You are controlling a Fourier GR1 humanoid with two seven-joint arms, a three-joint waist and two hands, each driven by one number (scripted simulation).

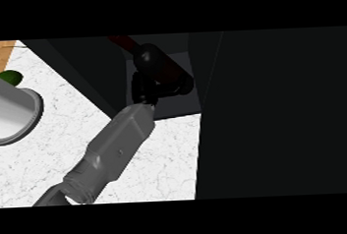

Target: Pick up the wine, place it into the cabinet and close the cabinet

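Where cabinet (168, 107) opens, left hand (147, 88) curls round wine (156, 60); neck cut off; right hand unseen.

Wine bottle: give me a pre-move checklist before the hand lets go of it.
1. Wine bottle held: ok, a hand is curled round it.
2. Bottle inside the cabinet opening: ok, it lies over the grey shelf.
3. Bottle resting on the shelf: cannot tell.
4. Cabinet door open: ok, the dark panel stands at the right.
5. Other hand ready for the door: cannot tell, it is out of view.
6. Which hand holds the bottle: the left.
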